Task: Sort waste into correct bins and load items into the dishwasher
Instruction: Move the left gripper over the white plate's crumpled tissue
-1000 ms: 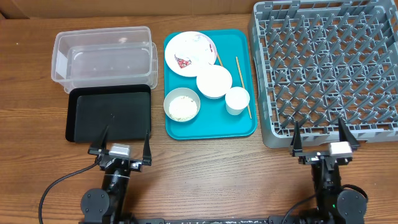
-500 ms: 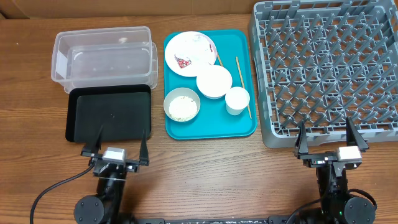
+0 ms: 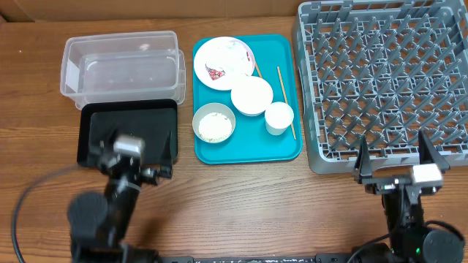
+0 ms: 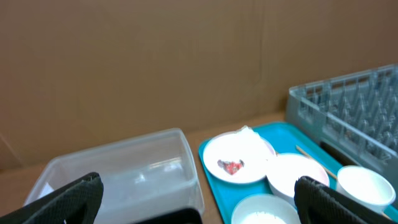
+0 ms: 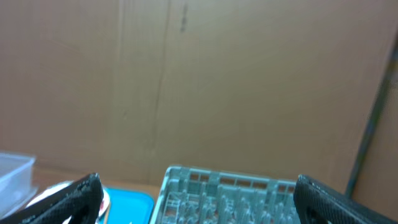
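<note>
Wood table [image 3: 256, 204], cardboard wall [image 4: 155, 62] behind; dish rack [image 3: 380, 80] right.

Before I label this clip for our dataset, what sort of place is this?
Probably a lab mock-up of a dish-clearing station, not a real kitchen: a wooden table backed by cardboard, a grey dish rack, and a loaded teal tray.

The wooden table [image 3: 241, 197] carries 4 things directly: a clear tub [image 3: 124, 69] at upper left, a black tray [image 3: 146, 120] just below it (edges meeting), a teal tray [image 3: 248, 150] at centre, and a grey dish rack [image 3: 380, 80] at upper right.
</note>
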`<state>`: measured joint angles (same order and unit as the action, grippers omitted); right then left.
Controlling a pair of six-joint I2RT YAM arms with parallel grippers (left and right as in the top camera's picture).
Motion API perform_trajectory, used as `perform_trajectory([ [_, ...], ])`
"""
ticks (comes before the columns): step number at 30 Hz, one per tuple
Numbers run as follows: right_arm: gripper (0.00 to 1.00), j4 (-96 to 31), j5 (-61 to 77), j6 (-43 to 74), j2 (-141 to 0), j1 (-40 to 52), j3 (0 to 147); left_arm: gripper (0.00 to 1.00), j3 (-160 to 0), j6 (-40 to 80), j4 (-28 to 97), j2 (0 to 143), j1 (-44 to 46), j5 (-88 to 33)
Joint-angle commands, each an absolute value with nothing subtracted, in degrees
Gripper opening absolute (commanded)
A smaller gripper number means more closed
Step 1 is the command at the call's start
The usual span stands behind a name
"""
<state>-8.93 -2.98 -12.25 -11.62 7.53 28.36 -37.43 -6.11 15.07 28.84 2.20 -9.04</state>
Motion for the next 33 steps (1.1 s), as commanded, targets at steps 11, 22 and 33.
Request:
perform_trajectory([
  [11,1.00,-32.4,5.5,-10.0,-40.4,7.7,62.2,1.00,-86.1,-8.2,43.9,67.0,5.1,-9.6],
  [22,1.00,-54.5,7.7,-7.2,-62.9,7.7,84.5,1.00,-103.4,-9.5,58.4,88.7,14.3,-1.2],
  [33,1.00,-57.6,13.2,-7.2,-67.8,7.7,84.5,1.00,-103.4,-1.3,57.5,98.0,14.5,-22.5],
])
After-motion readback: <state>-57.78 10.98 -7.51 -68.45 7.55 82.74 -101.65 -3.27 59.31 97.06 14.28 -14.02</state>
